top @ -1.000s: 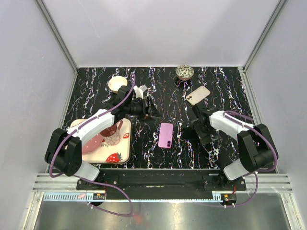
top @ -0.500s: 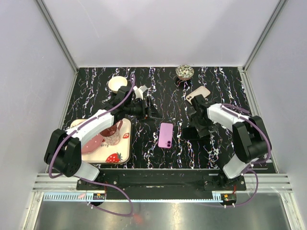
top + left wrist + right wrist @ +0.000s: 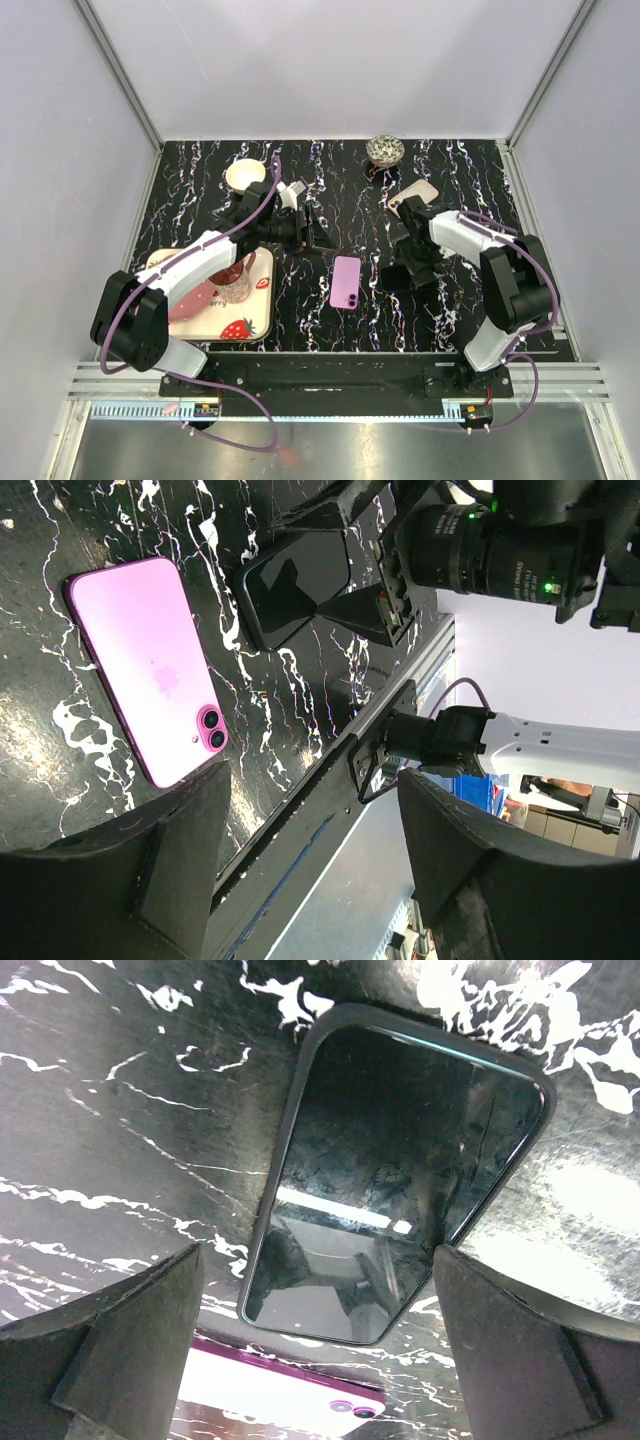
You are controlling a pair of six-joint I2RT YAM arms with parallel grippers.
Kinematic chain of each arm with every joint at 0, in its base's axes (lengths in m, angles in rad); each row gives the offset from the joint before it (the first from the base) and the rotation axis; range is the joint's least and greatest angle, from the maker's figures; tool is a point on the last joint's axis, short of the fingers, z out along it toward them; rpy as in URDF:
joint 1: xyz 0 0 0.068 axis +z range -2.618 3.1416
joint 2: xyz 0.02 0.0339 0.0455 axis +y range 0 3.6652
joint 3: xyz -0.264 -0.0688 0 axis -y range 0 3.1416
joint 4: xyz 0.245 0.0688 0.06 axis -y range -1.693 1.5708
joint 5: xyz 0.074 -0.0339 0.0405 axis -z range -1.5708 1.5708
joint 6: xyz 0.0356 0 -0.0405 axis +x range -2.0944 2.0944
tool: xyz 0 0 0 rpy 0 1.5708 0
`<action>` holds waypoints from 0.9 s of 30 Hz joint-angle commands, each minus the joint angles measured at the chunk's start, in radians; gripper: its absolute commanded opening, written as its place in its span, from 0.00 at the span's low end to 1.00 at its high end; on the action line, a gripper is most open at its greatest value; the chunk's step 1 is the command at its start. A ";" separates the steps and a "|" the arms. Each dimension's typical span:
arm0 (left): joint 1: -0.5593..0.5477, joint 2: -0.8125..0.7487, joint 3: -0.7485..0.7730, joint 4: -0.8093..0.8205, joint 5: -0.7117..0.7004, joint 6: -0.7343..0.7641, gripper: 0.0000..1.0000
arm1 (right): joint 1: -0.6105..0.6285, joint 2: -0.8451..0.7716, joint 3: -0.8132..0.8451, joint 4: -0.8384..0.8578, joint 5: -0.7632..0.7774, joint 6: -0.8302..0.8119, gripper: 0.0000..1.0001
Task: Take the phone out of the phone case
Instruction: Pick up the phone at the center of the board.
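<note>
A black phone in a dark case lies screen up on the marble table, right of centre; it also shows in the left wrist view and, partly hidden, in the top view. My right gripper is open and hovers just above its near end without touching it; in the top view the right gripper covers most of it. A pink phone lies back up beside it, seen also in both wrist views. My left gripper is open and empty, above the table behind the pink phone.
A beige phone lies behind the right arm. A patterned bowl and a white bowl stand at the back. A strawberry-print tray at the left holds a glass.
My right gripper has moved left and back, still over the black phone, and its arm now hides part of the beige phone. The left arm has barely moved.
</note>
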 commanded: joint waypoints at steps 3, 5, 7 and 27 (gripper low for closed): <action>0.006 -0.027 0.011 0.039 0.015 0.005 0.69 | 0.006 -0.227 -0.040 -0.104 0.206 0.026 1.00; 0.006 -0.021 0.015 0.047 0.016 0.000 0.69 | 0.006 -0.284 -0.094 -0.100 0.227 0.043 1.00; 0.006 -0.008 0.021 0.056 0.025 -0.006 0.69 | 0.006 -0.341 -0.158 -0.074 0.221 0.063 1.00; 0.006 -0.041 0.032 0.013 0.028 0.028 0.70 | 0.003 -0.182 -0.151 0.152 0.108 0.048 1.00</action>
